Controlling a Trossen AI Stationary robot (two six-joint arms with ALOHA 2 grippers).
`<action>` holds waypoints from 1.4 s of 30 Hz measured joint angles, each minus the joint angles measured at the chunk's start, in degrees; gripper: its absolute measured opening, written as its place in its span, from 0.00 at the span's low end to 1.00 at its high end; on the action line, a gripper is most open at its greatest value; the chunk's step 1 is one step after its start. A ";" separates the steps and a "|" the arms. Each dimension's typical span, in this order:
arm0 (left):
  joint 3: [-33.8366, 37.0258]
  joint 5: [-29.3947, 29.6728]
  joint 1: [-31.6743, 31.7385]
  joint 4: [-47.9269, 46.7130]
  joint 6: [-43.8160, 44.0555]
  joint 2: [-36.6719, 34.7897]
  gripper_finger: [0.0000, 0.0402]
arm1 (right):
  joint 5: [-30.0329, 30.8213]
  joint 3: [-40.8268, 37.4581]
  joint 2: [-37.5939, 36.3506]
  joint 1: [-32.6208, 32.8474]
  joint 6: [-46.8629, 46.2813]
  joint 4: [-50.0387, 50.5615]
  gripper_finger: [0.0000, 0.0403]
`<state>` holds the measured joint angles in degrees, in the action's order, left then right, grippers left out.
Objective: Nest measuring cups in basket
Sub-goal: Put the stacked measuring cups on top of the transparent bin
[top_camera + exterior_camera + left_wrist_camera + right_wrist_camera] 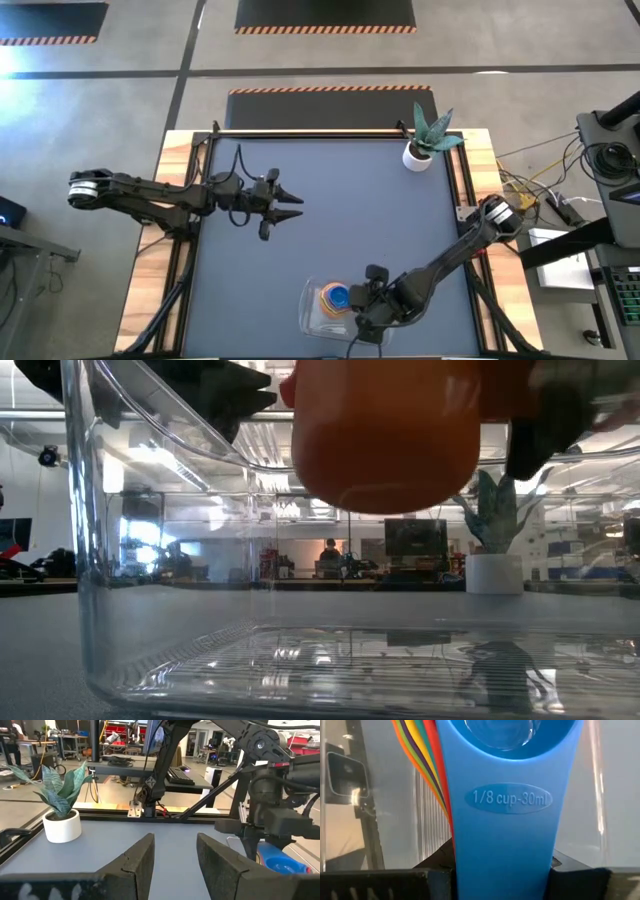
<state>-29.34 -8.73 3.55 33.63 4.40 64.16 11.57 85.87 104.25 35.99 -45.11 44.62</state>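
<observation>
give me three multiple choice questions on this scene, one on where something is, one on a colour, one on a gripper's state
1. Where does the potted plant stand?
A. far right part of the table
B. inside the basket
C. under the left gripper

2. What colour is the top cup of the nested stack?
A. red
B. blue
C. yellow

3. What is the right gripper doing?
A. hanging open and empty
B. shut on the plant
C. shut on the stack's handles

Answers: 1 A, the high view shows it by the table's far right corner. 2 B, the right wrist view shows a blue cup on top. 3 C, the handles sit clamped between its fingers, above the basket.
</observation>
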 joint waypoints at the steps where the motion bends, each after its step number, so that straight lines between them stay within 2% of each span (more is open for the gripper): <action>1: 0.04 0.00 0.00 0.00 0.01 0.00 0.32 | -0.08 -0.03 0.31 0.00 -0.29 -0.02 0.30; 14: 0.26 0.04 0.02 -0.09 0.44 0.02 0.32 | -2.75 -0.30 4.65 -0.25 -1.53 -0.39 0.32; 32: 0.26 0.18 0.04 -0.24 0.68 1.38 0.32 | -4.59 0.83 4.09 -0.09 -1.43 -0.50 0.61; 37: 0.26 0.20 0.04 -0.17 1.02 1.42 0.32 | -4.62 2.45 3.22 0.40 -0.09 -0.60 0.65; 42: 0.26 0.18 0.04 -0.22 1.14 1.40 0.32 | -4.49 3.28 1.59 0.66 1.23 -0.46 0.65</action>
<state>-29.08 -8.55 3.60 33.41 5.54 65.56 7.09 89.15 105.85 36.64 -43.88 44.15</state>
